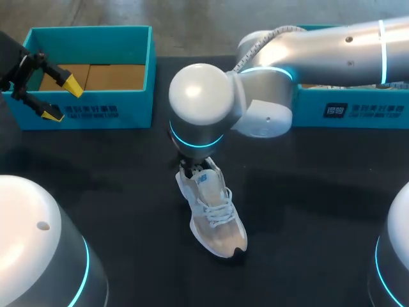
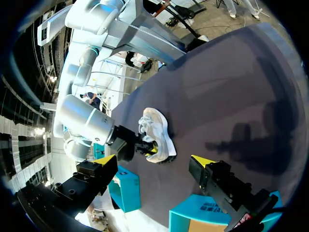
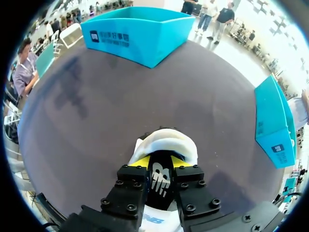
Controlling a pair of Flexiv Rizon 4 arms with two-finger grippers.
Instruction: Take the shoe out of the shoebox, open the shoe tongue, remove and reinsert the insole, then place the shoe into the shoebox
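Right fingers (image 3: pixel 139 161) pinch the shoe insole (image 3: pixel 160 180), hidden under the arm (image 1: pixel 203 96) from overhead; left fingers (image 1: pixel 71 84) gape empty.

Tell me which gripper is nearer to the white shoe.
Right. The right gripper is shut on the white shoe at its heel end. The left gripper hangs open by the teal shoebox at the table's far left, apart from the shoe.

A white mesh shoe (image 1: pixel 214 214) with a blue tongue mark is seen. The insole (image 3: pixel 161 179) pinched between the yellow-tipped black fingers of the right gripper (image 3: pixel 161 161) is black with a white emblem. Ahead, a teal shoebox (image 3: pixel 140 29) bears a dark label on a black table (image 1: pixel 307 192).
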